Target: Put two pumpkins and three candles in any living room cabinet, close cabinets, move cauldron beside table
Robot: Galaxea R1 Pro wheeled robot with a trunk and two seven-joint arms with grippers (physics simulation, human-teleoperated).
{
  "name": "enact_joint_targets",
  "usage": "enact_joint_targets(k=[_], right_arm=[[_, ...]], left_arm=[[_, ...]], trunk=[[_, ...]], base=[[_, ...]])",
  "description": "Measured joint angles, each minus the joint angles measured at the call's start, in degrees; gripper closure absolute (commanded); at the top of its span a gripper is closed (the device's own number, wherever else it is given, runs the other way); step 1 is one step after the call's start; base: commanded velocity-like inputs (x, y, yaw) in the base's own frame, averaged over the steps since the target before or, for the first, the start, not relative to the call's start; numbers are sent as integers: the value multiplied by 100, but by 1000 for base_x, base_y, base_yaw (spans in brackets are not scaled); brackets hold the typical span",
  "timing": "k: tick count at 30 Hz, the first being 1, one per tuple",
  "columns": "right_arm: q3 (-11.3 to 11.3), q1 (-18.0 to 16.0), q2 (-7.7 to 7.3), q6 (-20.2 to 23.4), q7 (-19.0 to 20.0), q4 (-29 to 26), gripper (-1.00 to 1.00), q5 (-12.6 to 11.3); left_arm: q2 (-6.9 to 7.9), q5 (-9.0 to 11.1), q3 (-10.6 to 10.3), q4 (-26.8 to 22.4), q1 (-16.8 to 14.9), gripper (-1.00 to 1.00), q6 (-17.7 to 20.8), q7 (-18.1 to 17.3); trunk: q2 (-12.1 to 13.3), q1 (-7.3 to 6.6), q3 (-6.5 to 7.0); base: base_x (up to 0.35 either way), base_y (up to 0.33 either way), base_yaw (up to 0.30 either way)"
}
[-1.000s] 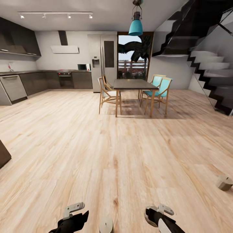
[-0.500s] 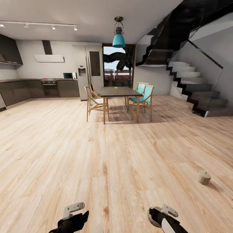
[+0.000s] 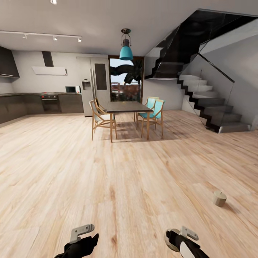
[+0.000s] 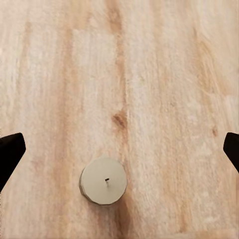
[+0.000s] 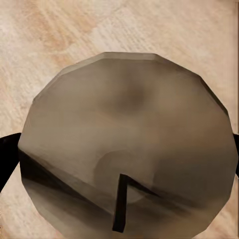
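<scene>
Candles first: our right gripper [image 5: 119, 154] is clamped on 1 candle [image 5: 127, 144], left gripper [image 4: 119, 149] spread over another [image 4: 103, 180], a 3rd [image 3: 219, 198] on the floor [image 3: 125, 172]; none stowed.

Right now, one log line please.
right claw: shut on candle | left claw: open above floor candle | third candle: floor, right

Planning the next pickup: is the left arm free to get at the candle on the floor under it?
Probably yes. The left gripper is open and empty, and the candle stands upright on bare floor between its fingers' line, nothing around it.
</scene>
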Motion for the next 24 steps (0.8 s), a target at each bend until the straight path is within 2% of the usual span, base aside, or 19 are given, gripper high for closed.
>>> enact_joint_targets(k=[8,15,19,24], right_arm=[[-24,7,-66,-6,2,0,100,6],[-165,8,-85,28,-5,1,100,2],[-175,8,-85,30,-5,1,100,-1],[-315,10,-86,35,-4,-1,100,2]], left_arm=[[0,-19,8,3,0,-100,2,-1],[0,-20,8,3,0,-100,4,-1],[0,-20,14,3,-3,-100,6,-1],[0,-21,15,4,-2,-100,5,-1]], trunk=[[321,-176,144],[322,-176,144],[322,-176,144],[322,-176,144]], base=[[0,0,-1],[0,0,0],[0,0,-7],[0,0,-168]])
